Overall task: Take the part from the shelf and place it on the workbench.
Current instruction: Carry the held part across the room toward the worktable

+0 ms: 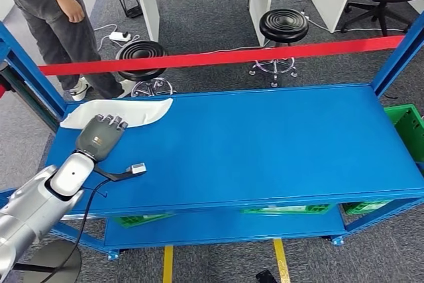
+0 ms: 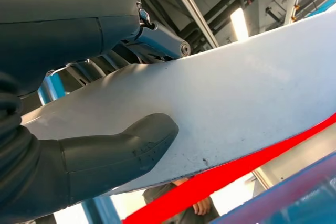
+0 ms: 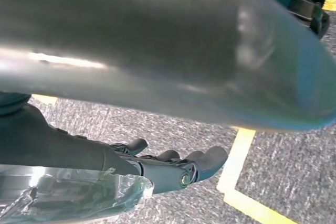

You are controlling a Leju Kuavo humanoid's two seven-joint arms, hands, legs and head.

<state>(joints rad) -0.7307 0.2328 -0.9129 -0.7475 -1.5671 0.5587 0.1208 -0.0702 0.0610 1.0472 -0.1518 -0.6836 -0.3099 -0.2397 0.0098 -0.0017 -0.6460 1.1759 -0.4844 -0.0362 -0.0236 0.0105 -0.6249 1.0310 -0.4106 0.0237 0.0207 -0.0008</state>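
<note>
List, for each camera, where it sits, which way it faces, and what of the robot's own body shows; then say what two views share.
Head view: high on the body, looking forward and down at the blue shelf; left hand grips the white part.
Left wrist view: behind the left hand, looking up along the white part toward the ceiling.
Right wrist view: behind the right hand, facing grey carpet with yellow floor tape.
Shared: head and left wrist views both show the part and red barrier tape.
</note>
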